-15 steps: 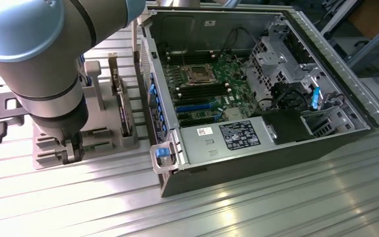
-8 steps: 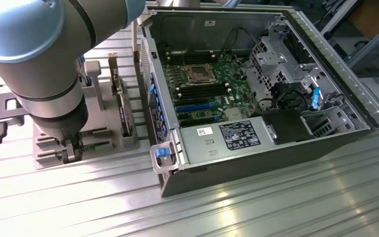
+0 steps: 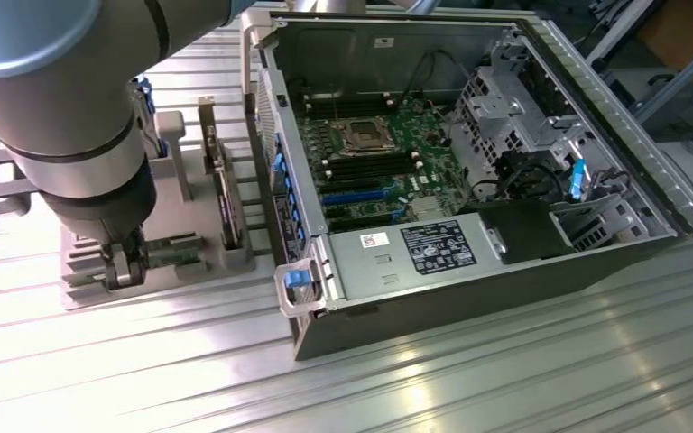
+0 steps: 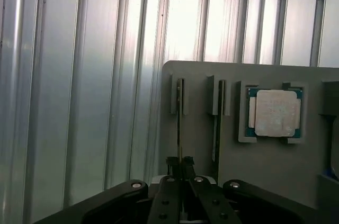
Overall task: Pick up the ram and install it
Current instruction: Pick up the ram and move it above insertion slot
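Note:
The ram point(image 4: 179, 123) stands on edge in a slot of the grey holder point(image 4: 265, 166), so I see it as a thin dark line. My gripper point(image 4: 181, 168) is shut on its middle, with the two black fingers pressed against either side. A second thin stick point(image 4: 216, 128) stands in the neighbouring slot. In the exterior view my gripper point(image 3: 124, 269) reaches straight down into the holder point(image 3: 202, 262) at the exterior view's left, beside the open computer case point(image 3: 467, 262). The ram itself is hard to make out there behind the fingers.
A square silver CPU chip point(image 4: 275, 113) lies in a recess of the holder. An upright expansion card point(image 3: 220, 180) stands in the holder between the arm and the case. The motherboard's black memory slots point(image 3: 364, 167) lie inside the case. The ribbed metal table point(image 3: 443, 379) extends around.

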Controlling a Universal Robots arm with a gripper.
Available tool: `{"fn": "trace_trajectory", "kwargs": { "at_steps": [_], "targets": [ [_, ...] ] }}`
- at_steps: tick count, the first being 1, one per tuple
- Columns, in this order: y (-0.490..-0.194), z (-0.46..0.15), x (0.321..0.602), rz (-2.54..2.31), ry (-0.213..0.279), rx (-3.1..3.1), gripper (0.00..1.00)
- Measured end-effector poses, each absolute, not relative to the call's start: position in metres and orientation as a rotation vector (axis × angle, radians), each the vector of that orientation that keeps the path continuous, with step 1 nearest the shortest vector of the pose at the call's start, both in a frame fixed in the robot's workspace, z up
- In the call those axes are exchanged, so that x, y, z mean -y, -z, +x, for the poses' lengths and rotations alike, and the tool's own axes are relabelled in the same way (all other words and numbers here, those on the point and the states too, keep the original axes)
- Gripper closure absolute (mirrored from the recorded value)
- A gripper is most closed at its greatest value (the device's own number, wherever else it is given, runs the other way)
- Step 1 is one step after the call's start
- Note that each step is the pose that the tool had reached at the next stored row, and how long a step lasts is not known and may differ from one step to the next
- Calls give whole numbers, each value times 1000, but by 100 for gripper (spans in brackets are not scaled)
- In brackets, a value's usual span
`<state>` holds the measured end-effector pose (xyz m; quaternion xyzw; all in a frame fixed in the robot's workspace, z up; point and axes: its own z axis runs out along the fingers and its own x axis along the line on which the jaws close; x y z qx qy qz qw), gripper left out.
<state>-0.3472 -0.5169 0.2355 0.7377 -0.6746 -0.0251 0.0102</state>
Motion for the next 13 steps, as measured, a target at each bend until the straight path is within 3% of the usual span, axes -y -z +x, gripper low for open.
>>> {"fn": "trace_trajectory", "kwargs": {
  "at_steps": [13],
  "targets": [
    [-341,-347,517,2303,78,2106,88]
  ]
}}
